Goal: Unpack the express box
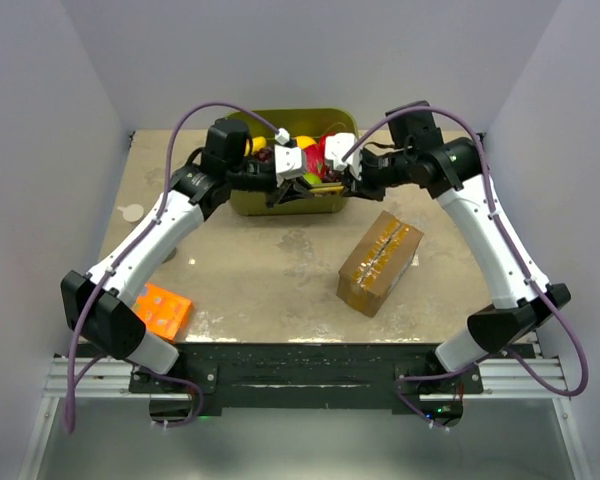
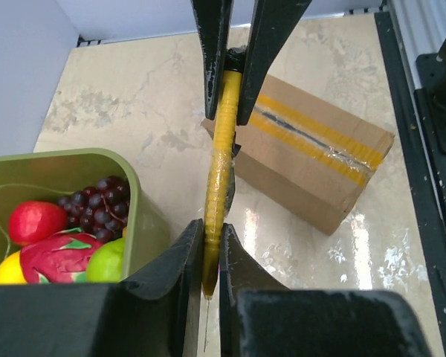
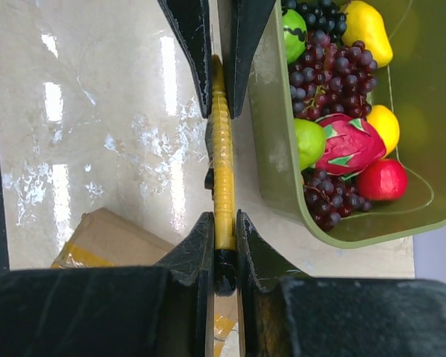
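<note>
The express box (image 1: 380, 262), a brown carton with tan tape along its top seam, lies closed on the table right of centre. It also shows in the left wrist view (image 2: 320, 160), and its corner shows in the right wrist view (image 3: 108, 239). A slim yellow utility knife (image 2: 221, 149) is held in the air between both grippers, in front of the green bin and behind the box. My left gripper (image 2: 212, 230) is shut on one end of it. My right gripper (image 3: 224, 223) is shut on the other, black-capped end of the knife (image 3: 223, 163). In the top view the left gripper (image 1: 285, 188) and right gripper (image 1: 342, 180) face each other.
A green bin (image 1: 242, 200) holding grapes, a dragon fruit, an apple and other fruit stands at the back centre, just behind the grippers; its wall is close beside the knife (image 3: 271, 134). A flat orange box (image 1: 160, 308) lies at the front left. Grey walls enclose the table.
</note>
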`<state>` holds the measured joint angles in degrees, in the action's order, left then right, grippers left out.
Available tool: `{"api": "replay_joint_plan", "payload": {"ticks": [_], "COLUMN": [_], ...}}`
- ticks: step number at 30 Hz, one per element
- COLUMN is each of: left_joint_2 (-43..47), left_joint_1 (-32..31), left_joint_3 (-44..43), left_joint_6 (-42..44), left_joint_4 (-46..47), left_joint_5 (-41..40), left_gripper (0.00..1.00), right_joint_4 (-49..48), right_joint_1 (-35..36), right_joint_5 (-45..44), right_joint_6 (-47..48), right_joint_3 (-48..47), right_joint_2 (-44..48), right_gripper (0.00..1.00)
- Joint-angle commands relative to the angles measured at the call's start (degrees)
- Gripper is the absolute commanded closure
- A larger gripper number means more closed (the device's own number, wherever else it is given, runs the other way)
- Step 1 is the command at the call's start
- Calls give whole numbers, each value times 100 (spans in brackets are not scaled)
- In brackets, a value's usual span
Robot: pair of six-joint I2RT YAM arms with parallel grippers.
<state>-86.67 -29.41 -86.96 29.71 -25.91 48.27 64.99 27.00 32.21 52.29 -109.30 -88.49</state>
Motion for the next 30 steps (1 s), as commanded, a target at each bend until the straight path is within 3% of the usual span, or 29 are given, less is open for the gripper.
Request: {"api": "replay_joint_plan", "payload": {"ticks": [1, 4, 5, 6, 14, 18, 21, 22, 24, 25, 30], "left_joint_2": [-122, -104, -87, -69, 98, 177, 361, 414, 572, 616, 591], "left_joint_1": [488, 612, 638, 673, 884, 980, 1138, 1191, 1305, 1341, 1534], "left_joint_3": [135, 196, 214, 240, 636, 803, 1162, 1425, 1663, 1873, 2315], "left_joint_6": [-835, -994, -1020, -1012, -679, -747, -1518, -1852, -2906, -3328, -5860], "left_joint_4": [367, 420, 412, 394, 16, 103, 839, 1529, 2315, 3224, 5717], "left_joint_5": [418, 691, 771, 859, 1808, 2002, 2177, 2360, 2502, 2607, 2766], "left_gripper": [100, 100, 100, 100, 100, 100, 100, 100, 100, 100, 100], "right_joint_4": [-30, -293, -346, -347, 575, 647, 25, -543, -1039, -1589, -3876], "right_joint_1": [15, 15, 7, -2, -257, -309, -792, -959, -1355, -1443, -1505], "right_joint_5": [312, 190, 181, 216, 910, 1208, 1647, 2023, 2560, 3146, 4065], "right_joint_6": [-403, -806, -895, -940, -1265, -1747, -2607, -3210, -3619, -3882, -5577], "right_joint_3": [-557, -558, -566, -584, -1875, -2271, -2132, -1783, -1299, -757, 767], "right_joint_2": [42, -2, -2, -11, -757, -969, -864, -733, -565, -477, 174], "right_gripper": [100, 100, 86, 82, 71, 54, 44, 39, 38, 37, 34]}}
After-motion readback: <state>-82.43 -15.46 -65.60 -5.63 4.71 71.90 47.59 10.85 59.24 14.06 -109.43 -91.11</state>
